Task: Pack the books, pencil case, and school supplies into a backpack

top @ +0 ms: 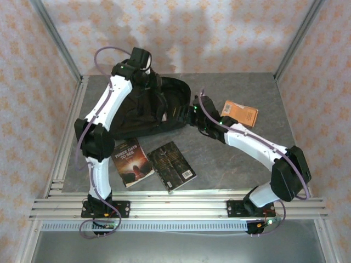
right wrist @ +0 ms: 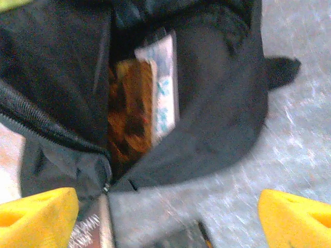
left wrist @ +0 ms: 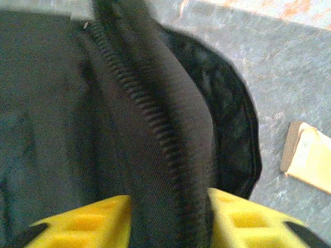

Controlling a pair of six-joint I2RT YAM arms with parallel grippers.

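Backpack (right wrist: 227, 103) mouth ahead of open right pincer (right wrist: 165, 206), zip fold (left wrist: 150, 119) inside left pincer (left wrist: 168, 206) (grip unclear)

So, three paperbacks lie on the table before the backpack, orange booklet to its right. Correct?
No: two paperbacks, Three Days to See and a black-grey one, lie on the table before the backpack, orange booklet to its right. The top external view shows it.
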